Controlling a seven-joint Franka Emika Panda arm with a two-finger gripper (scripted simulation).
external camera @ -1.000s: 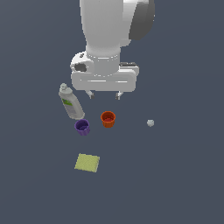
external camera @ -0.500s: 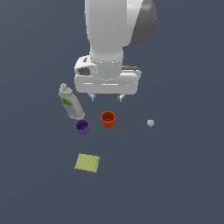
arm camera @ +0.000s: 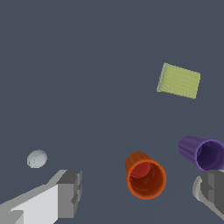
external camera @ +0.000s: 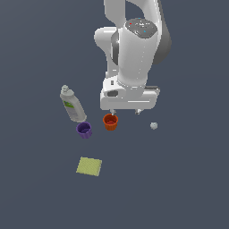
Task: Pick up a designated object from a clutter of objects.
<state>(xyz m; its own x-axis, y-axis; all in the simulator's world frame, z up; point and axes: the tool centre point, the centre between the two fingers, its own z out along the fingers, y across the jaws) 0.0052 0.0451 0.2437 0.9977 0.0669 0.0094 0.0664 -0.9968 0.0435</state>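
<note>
Hand (external camera: 125,111) wide open and empty, hanging just over the orange cup (external camera: 110,121) — and look, the arm has swung round from where it was a second ago, its wrist now turned, so I'd say it's lining up, with no descent begun. Small pale ball (external camera: 154,126) sits alone on the bench (external camera: 188,179), off toward the exterior view's right of the cups, untouched. Being round, it has no long axis and no facing.

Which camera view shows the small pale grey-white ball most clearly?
The wrist view: the small pale grey-white ball appears larger there, unobstructed, beside one finger of the open gripper. In the exterior view the ball is only a tiny dot, lying apart from the orange cup.
</note>
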